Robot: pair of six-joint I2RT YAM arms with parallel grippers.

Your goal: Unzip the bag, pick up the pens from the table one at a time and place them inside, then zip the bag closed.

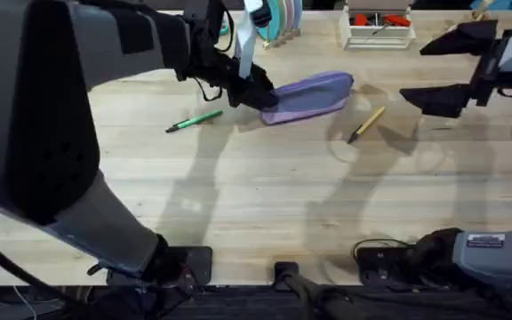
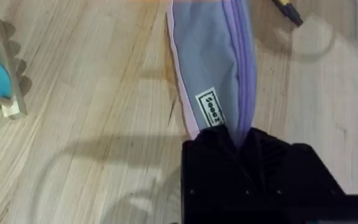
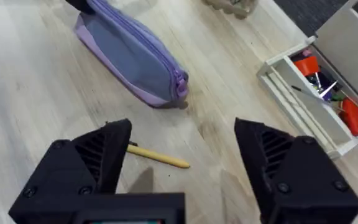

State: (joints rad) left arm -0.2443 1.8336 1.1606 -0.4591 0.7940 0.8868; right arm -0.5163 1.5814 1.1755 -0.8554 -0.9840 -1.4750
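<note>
The bag (image 1: 309,96) lies at about twelve o'clock on the table (image 1: 256,204), far side, just right of centre, zipper running along its length and closed as far as can be seen. The left gripper (image 1: 254,92) is clamped on the bag's nine o'clock end; in the left wrist view the black fingers pinch the fabric right where the zipper line ends, so that end is anchored. The zipper pull (image 3: 182,81) shows at the opposite, three o'clock end in the right wrist view. The right gripper (image 1: 452,67) hangs spread wide with nothing in it, off toward two o'clock, well apart from the bag.

Out from the bag: the tan pen (image 1: 366,124) lies just beside it at four o'clock, the green pen (image 1: 194,121) at eight o'clock, both on the wood and not yet bagged.

The unzip looks like the step in hand. To do it well, the right gripper needs to come down on that small pull tab, close squarely on it, and draw along the zipper line toward the left gripper while the left hold keeps the fabric taut. A slack bag would bunch and jam the slider.
</note>
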